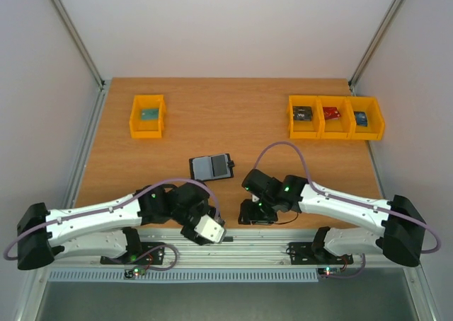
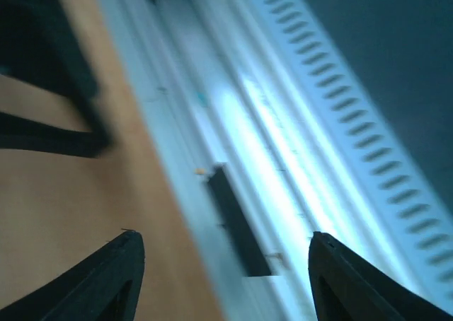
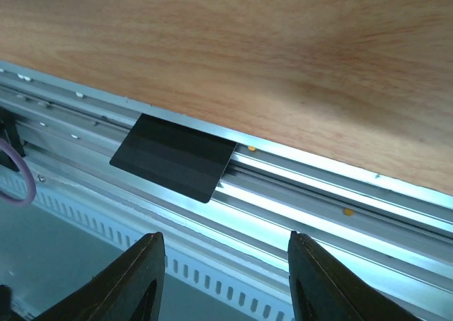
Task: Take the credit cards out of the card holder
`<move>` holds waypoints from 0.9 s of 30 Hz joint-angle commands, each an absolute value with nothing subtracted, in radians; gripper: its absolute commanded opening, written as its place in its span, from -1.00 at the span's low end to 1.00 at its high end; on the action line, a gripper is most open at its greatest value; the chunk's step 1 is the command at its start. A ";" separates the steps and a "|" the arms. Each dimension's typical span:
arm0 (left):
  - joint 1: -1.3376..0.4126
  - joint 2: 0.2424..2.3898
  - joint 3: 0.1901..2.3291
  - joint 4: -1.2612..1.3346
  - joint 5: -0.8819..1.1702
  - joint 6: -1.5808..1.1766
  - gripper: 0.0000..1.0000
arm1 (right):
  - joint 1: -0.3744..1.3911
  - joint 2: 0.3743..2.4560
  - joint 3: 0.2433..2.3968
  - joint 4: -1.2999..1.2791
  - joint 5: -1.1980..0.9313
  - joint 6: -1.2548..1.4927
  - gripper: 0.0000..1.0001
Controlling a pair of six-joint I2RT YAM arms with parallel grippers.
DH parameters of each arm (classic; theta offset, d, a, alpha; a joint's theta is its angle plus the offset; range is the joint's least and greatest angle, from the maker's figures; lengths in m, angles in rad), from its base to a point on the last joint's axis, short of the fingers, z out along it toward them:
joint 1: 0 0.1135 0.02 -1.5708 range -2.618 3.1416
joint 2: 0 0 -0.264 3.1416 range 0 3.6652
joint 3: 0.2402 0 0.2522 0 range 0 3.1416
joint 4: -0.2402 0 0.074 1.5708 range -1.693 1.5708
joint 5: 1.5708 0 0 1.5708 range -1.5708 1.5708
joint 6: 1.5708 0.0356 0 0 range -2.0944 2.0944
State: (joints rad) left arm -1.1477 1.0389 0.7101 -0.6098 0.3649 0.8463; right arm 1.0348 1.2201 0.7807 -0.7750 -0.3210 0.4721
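1. The dark card (image 3: pixel 177 157) looks thin, stiff, light and slick. It stands on edge in the rail (image 3: pixel 318 208), so it can be pinched across its faces.
2. The right pincer (image 3: pixel 225 237) has its fingers apart, empty and touching nothing. The card is just ahead of it, to the left.
3. The left pincer (image 2: pixel 225 235) is also apart with nothing between. Its view is blurred, with the card ahead of it.
4. The holder (image 1: pixel 211 167) lies open on the table, beyond both pincers.

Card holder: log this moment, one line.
card holder open | dark card on near rail | left gripper open | right gripper open
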 commanded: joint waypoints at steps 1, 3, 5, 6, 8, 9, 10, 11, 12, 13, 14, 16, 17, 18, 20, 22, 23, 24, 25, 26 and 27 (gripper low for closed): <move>-1.232 1.083 0.692 -0.794 0.419 0.583 0.28 | 1.005 1.152 0.789 -0.848 -0.260 0.478 -0.05; -1.270 1.103 0.683 -0.736 0.338 0.555 0.31 | 0.999 1.143 0.791 -0.863 -0.250 0.479 -0.05; -1.294 1.127 0.665 -0.640 0.251 0.537 0.41 | 0.998 1.144 0.794 -0.868 -0.244 0.475 -0.05; -1.301 1.144 0.654 -0.593 0.217 0.528 0.44 | 0.998 1.144 0.795 -0.868 -0.245 0.475 -0.05; -1.305 1.176 0.634 -0.527 0.160 0.531 0.46 | 0.997 1.143 0.796 -0.869 -0.248 0.475 -0.05; -1.305 1.189 0.624 -0.506 0.143 0.539 0.46 | 0.998 1.138 0.796 -0.870 -0.247 0.477 -0.05; -1.306 1.201 0.616 -0.492 0.138 0.560 0.45 | 0.998 1.130 0.794 -0.870 -0.245 0.476 -0.05; -1.307 1.220 0.609 -0.481 0.143 0.570 0.43 | 0.998 1.120 0.790 -0.870 -0.240 0.477 -0.05; -1.309 1.233 0.603 -0.469 0.147 0.581 0.41 | 0.998 1.111 0.787 -0.870 -0.234 0.478 -0.05; -1.311 1.243 0.594 -0.457 0.148 0.583 0.38 | 0.997 1.105 0.781 -0.870 -0.230 0.478 -0.05; -1.314 1.252 0.586 -0.447 0.146 0.585 0.34 | 0.997 1.101 0.778 -0.870 -0.229 0.478 -0.05; -1.317 1.266 0.584 -0.451 0.146 0.607 0.27 | 0.998 1.094 0.769 -0.868 -0.229 0.480 -0.05; -1.317 1.273 0.581 -0.452 0.146 0.624 0.25 | 0.998 1.092 0.765 -0.866 -0.229 0.480 -0.05; -1.317 1.285 0.581 -0.451 0.144 0.637 0.23 | 0.997 1.091 0.762 -0.863 -0.229 0.479 -0.06; -1.318 1.321 0.589 -0.443 0.123 0.646 0.16 | 0.997 1.096 0.762 -0.860 -0.230 0.472 -0.06; -1.317 1.339 0.591 -0.432 0.108 0.652 0.02 | 0.997 1.103 0.770 -0.860 -0.233 0.460 -0.06; -1.319 1.343 0.587 -0.432 0.108 0.666 -0.07 | 0.997 1.108 0.774 -0.860 -0.235 0.453 -0.05; -1.317 1.345 0.584 -0.432 0.108 0.676 -0.14 | 0.997 1.111 0.777 -0.859 -0.236 0.450 -0.05; -1.318 1.350 0.583 -0.431 0.104 0.686 -0.20 | 0.996 1.113 0.779 -0.860 -0.236 0.445 -0.05; -1.318 1.355 0.582 -0.428 0.102 0.689 -0.24 | 0.994 1.114 0.781 -0.861 -0.237 0.440 -0.05; -1.317 1.362 0.583 -0.429 0.101 0.695 -0.29 | 0.992 1.114 0.784 -0.862 -0.240 0.435 -0.06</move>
